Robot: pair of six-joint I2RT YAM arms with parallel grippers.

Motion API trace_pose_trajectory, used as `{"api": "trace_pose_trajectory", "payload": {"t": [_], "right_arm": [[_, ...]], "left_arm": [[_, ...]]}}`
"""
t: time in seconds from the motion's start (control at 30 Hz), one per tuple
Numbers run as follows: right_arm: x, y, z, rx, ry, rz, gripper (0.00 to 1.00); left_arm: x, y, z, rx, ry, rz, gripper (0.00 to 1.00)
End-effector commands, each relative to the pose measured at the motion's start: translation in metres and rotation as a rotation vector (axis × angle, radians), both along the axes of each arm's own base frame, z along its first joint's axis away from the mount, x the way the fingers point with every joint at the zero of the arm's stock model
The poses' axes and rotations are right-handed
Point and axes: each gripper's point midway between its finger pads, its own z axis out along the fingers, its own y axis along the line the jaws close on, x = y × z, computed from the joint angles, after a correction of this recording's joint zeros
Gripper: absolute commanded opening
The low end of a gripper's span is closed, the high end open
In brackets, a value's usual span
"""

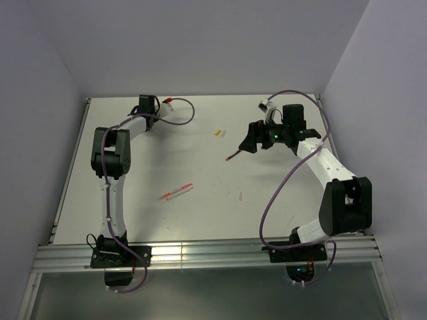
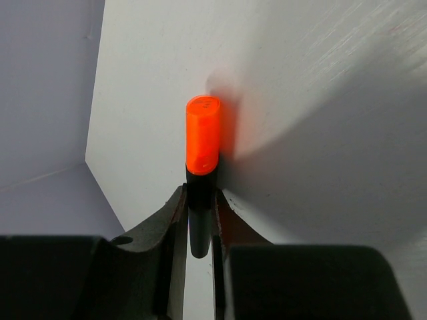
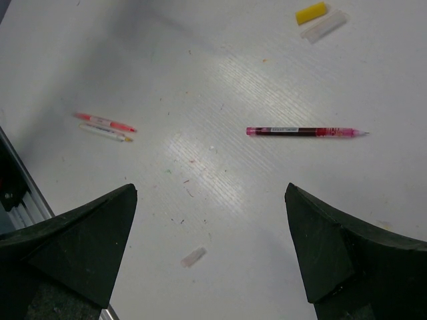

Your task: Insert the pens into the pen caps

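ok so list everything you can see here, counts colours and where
marker: 1, black with orange end, in the left pincer, far left of table
pen: 1, dark red, lying mid-table under the right pincer
stick pens: 2, one red, one white, side by side, near centre
yellow cap: 1, yellow, far centre
clear cap: 1, whitish, right beside the yellow cap
small cap: 1, pale, alone, right of the stick pens
table: 1, white
cables: 2, purple, one along each arm
arms: 2, white and black, bases at near edge
left pincer: 1, black, shut on marker
right pincer: 1, black, open, holding nothing
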Motion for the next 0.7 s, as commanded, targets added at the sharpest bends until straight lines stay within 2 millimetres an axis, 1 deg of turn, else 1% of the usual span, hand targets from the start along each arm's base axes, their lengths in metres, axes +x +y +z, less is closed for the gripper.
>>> {"api": "trace_pose_trajectory", "payload": {"t": [0.0, 0.03, 0.1, 0.13, 0.17, 0.23, 0.27, 0.33, 0.4, 0.43, 0.47, 0.5, 0.53, 0.6, 0.67], "right_arm": [[0.012, -0.004, 0.02, -0.005, -0.068, -0.01, 1.0], [0.012, -0.004, 0.02, -0.006, -0.069, -0.009, 1.0], [0.013, -0.004, 0.02, -0.006, -0.069, -0.008, 1.0], [0.013, -0.004, 0.02, -0.006, -0.068, -0.009, 1.0], [0.014, -0.003, 0.02, -0.005, -0.069, -0.008, 1.0], [0.015, -0.003, 0.02, -0.003, -0.067, -0.009, 1.0], [0.015, -0.003, 0.02, -0.004, -0.067, -0.01, 1.0], [0.015, -0.003, 0.021, -0.004, -0.069, -0.01, 1.0], [0.015, -0.004, 0.02, -0.005, -0.066, -0.013, 1.0], [0.015, -0.004, 0.02, -0.006, -0.067, -0.013, 1.0], [0.014, -0.004, 0.019, -0.007, -0.064, -0.013, 1.0], [0.014, -0.005, 0.019, -0.008, -0.064, -0.015, 1.0], [0.014, -0.004, 0.019, -0.009, -0.062, -0.013, 1.0], [0.014, -0.004, 0.018, -0.01, -0.061, -0.014, 1.0], [0.014, -0.005, 0.018, -0.012, -0.061, -0.016, 1.0]], "left_arm": [[-0.012, -0.017, -0.021, -0.033, 0.075, -0.033, 0.18], [-0.014, -0.02, -0.022, -0.036, 0.084, -0.045, 0.21], [-0.019, -0.022, -0.025, -0.04, 0.105, -0.061, 0.21], [-0.02, -0.023, -0.022, -0.035, 0.108, -0.076, 0.21], [-0.025, -0.023, -0.026, -0.033, 0.122, -0.086, 0.19], [-0.027, -0.024, -0.025, -0.019, 0.123, -0.113, 0.14], [-0.032, -0.024, -0.03, -0.013, 0.142, -0.125, 0.13], [-0.039, -0.022, -0.033, 0.014, 0.151, -0.159, 0.11], [-0.043, -0.022, -0.034, 0.038, 0.135, -0.19, 0.11], [-0.043, -0.022, -0.027, 0.061, 0.115, -0.218, 0.1], [-0.052, -0.021, -0.036, 0.071, 0.125, -0.236, 0.1], [-0.05, -0.021, -0.033, 0.081, 0.098, -0.252, 0.1], [-0.057, -0.02, -0.037, 0.103, 0.108, -0.277, 0.1], [-0.058, -0.018, -0.037, 0.115, 0.092, -0.295, 0.1], [-0.062, -0.015, -0.041, 0.13, 0.099, -0.313, 0.12]]}}
